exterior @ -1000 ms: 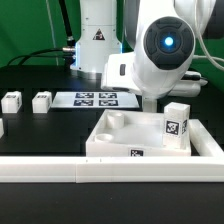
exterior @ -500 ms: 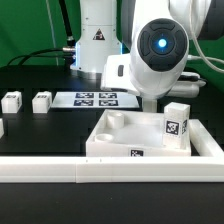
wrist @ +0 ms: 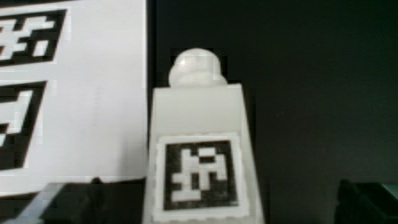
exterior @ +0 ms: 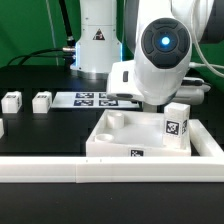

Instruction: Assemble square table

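Only the wrist view shows the released hand [wrist: 210, 198] straddling a white tagged plastic leg block [wrist: 199, 120] beside the marker board [wrist: 103, 100].

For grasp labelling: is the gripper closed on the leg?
No: the gripper stands open, with clear gaps either side of the leg.

Arm [exterior: 160, 50] hunched low, wrist facing down; tool [wrist: 210, 200] jaws seemingly spread wide
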Controlling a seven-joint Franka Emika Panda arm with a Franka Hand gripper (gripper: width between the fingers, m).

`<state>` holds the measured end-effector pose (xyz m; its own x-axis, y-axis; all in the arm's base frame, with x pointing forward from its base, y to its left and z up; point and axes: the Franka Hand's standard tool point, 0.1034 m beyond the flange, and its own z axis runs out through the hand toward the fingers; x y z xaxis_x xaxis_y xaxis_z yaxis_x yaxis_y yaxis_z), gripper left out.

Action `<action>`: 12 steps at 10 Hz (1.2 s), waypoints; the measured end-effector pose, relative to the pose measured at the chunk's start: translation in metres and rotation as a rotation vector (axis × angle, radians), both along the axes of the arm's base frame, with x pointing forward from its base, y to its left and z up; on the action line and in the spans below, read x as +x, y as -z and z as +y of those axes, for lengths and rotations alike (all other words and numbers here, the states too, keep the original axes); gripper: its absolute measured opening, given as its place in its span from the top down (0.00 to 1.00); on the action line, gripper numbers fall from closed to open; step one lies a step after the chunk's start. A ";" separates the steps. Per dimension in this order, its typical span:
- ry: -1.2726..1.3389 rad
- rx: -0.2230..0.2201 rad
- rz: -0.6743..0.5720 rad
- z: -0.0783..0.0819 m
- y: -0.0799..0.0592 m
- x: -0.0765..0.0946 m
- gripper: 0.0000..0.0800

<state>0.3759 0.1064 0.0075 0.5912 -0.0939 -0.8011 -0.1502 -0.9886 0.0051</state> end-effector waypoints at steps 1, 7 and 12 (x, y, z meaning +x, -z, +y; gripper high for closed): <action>0.003 -0.002 0.003 -0.001 0.000 -0.001 0.19; 0.023 -0.025 0.011 -0.004 0.001 -0.002 0.64; 0.030 -0.026 0.013 -0.008 -0.001 -0.001 0.64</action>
